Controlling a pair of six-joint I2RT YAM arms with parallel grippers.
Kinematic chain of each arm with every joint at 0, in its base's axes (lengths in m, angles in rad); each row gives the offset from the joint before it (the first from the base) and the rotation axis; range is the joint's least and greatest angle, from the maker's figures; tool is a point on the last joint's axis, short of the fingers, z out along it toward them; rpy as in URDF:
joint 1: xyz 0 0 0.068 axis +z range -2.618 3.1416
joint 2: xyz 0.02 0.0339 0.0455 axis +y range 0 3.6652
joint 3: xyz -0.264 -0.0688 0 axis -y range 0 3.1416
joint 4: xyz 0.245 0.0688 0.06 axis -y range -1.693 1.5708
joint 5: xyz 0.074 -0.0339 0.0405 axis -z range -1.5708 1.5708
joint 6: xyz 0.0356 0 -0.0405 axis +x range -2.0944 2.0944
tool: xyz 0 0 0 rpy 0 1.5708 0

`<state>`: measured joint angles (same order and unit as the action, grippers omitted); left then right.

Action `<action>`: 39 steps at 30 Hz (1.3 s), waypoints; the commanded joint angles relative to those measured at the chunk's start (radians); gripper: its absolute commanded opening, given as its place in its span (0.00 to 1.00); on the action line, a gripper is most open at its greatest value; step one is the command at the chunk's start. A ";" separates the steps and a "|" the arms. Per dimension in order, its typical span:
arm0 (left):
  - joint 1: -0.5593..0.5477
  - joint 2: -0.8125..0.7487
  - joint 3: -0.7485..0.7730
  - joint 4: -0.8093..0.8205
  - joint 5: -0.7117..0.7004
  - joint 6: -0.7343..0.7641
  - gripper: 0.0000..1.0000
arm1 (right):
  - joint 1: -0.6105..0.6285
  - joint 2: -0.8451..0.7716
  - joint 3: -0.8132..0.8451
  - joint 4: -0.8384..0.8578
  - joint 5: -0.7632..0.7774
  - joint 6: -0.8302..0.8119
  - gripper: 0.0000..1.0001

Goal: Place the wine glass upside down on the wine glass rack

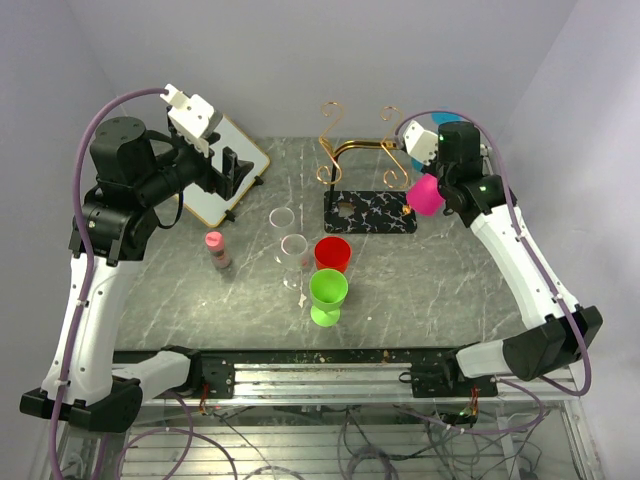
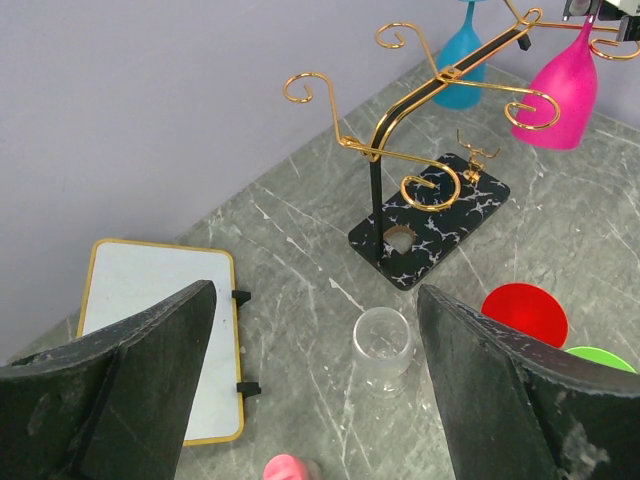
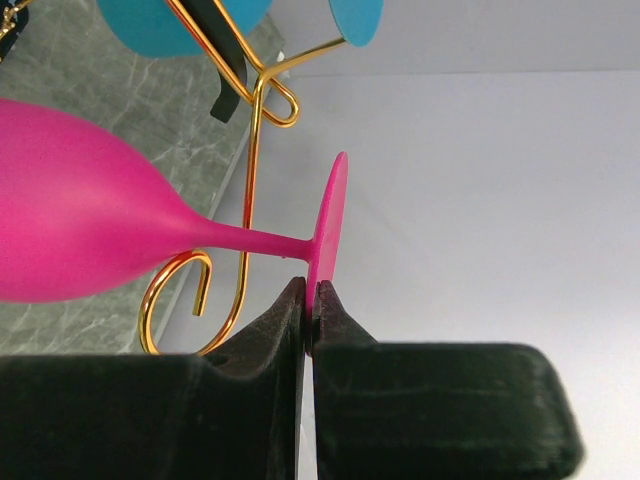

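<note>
The wine glass (image 3: 80,225) is clamped by its foot in the right fingers (image 3: 345,330), bowl partly cropped. The left fingers (image 2: 160,340) are spread wide.

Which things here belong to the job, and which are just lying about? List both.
Job: magenta wine glass, pinched at its foot by the right end effector; gold wire rack.

Lying about: blue glass hanging on the rack, red glass, green glass, clear glass, second clear glass, small pink-topped glass, white board.

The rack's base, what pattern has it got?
The base is black with white veins, clearest in the left wrist view.
</note>
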<state>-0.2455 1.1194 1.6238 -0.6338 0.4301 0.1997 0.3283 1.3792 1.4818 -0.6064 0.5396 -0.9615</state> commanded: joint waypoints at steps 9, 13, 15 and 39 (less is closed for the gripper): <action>0.009 0.010 0.016 0.002 0.015 0.015 0.91 | -0.001 0.004 -0.031 0.035 0.090 0.006 0.00; 0.008 0.015 0.016 0.003 0.019 0.011 0.91 | -0.009 0.001 -0.041 0.041 0.103 0.003 0.00; 0.008 0.016 0.015 0.003 0.020 0.012 0.91 | -0.016 -0.002 -0.048 0.042 0.106 0.001 0.00; 0.008 0.022 0.015 0.003 0.029 0.015 0.90 | -0.060 -0.068 -0.069 -0.049 0.036 0.030 0.00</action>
<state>-0.2455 1.1446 1.6238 -0.6338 0.4355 0.2035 0.2749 1.3411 1.4227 -0.6388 0.5900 -0.9455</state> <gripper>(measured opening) 0.905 0.026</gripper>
